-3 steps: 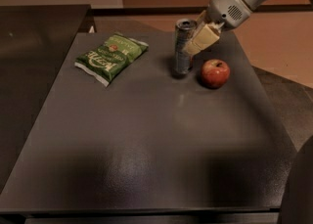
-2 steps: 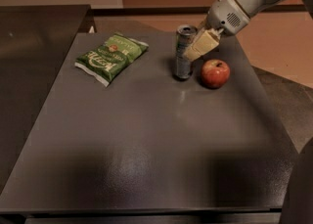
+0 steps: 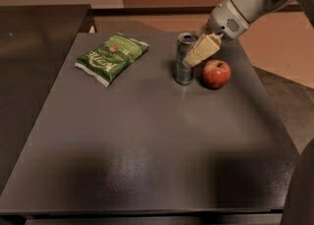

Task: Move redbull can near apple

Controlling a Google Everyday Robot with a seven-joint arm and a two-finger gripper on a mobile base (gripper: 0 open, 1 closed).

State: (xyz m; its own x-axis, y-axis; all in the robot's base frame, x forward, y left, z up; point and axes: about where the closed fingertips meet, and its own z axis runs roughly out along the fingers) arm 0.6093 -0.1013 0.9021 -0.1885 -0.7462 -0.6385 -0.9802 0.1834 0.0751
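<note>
The redbull can (image 3: 182,69) is a slim dark bluish-silver can with a shiny top. It stands upright on the dark table (image 3: 147,140) at the far right. The red apple (image 3: 216,73) lies just to its right with a small gap between them. My gripper (image 3: 191,58) reaches down from the upper right and is opening at the can's upper part. One cream finger (image 3: 202,49) shows across the can's right side. The other finger is hidden behind the can.
A flat green snack bag (image 3: 112,57) lies at the far left of the table. A second dark surface (image 3: 34,47) adjoins on the left. The table's right edge (image 3: 267,101) runs close past the apple, with floor beyond it.
The can has come down in my gripper, from a little above the table to its surface beside the apple. The apple and the bag have not moved.
</note>
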